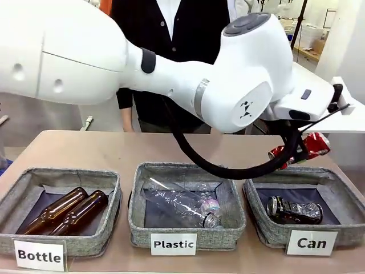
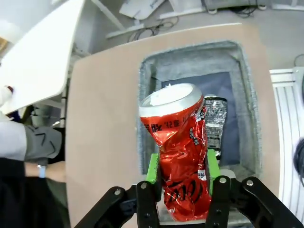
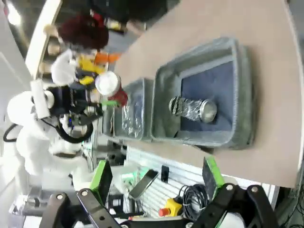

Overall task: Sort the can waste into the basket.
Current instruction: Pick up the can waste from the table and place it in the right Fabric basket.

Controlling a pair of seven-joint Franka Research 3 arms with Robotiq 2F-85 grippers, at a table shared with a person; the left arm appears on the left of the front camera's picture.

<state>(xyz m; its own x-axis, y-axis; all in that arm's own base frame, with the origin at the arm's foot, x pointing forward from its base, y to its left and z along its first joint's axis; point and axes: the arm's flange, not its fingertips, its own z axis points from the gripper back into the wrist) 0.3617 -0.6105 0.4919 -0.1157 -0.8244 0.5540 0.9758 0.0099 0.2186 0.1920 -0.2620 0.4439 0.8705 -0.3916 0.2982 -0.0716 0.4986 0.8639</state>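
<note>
Your left gripper pinches the red can at frame centre, over the basket; the black can lies inside (apparently flat). Your right gripper stands spread, holding nothing.

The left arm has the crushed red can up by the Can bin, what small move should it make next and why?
Probably carry it a little farther over the bin's middle, then let go. The left gripper is shut on the dented red metal can, held above the grey woven fabric basket labelled Can. The black and silver dented can already lies inside, with bare dark base beside it.
</note>
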